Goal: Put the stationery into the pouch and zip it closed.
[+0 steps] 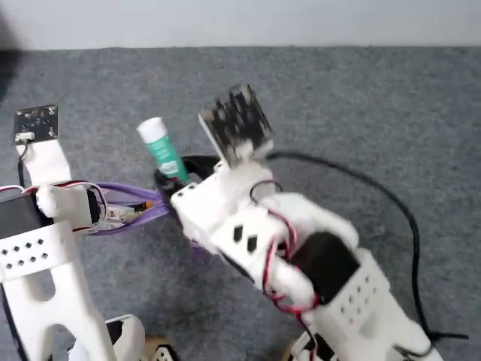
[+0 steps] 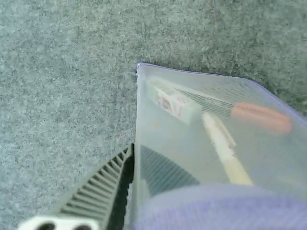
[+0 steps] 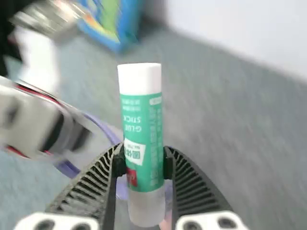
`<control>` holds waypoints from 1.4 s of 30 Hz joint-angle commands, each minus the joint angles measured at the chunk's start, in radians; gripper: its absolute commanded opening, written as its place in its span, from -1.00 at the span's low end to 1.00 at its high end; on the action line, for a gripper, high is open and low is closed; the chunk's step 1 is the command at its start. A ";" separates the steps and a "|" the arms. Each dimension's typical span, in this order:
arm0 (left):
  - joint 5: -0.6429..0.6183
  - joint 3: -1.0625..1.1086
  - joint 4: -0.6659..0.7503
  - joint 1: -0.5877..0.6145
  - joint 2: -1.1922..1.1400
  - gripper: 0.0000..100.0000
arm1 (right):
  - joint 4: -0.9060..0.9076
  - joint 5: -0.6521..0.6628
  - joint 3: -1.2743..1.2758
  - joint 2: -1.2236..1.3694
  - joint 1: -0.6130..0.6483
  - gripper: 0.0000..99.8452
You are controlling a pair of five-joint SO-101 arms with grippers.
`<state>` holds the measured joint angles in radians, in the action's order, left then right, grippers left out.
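The right arm (image 1: 301,256) reaches in from the near edge of the grey worktop (image 1: 376,113). Its jaws pinch a glue stick (image 3: 139,139) by the lower half of the green barrel, with the white cap uppermost. From overhead the stick leans a little towards the far left corner and stands left of the worktop's middle. The pouch (image 1: 131,197), clear with a purple border, is held well above the surface near the left edge. One end is in the left arm (image 1: 45,248)'s jaws, which press together on its border: one ribbed jaw lies outside the plastic and the other shows through it. The other end reaches to just under the glue stick; whether the two touch cannot be told. Through the pouch wall show a white eraser (image 2: 173,103), a pale pen (image 2: 223,151) and an orange, blurred item (image 2: 261,117).
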<state>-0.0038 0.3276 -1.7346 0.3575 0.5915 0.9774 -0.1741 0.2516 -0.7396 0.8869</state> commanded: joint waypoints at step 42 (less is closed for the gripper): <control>-0.057 -0.031 -0.017 -0.017 -0.006 -0.98 | -1.081 0.204 0.724 -0.076 0.093 -0.98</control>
<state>-0.0514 0.3276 -1.7346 0.3529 0.5915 -0.0660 -0.0054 0.9743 -0.7994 1.0157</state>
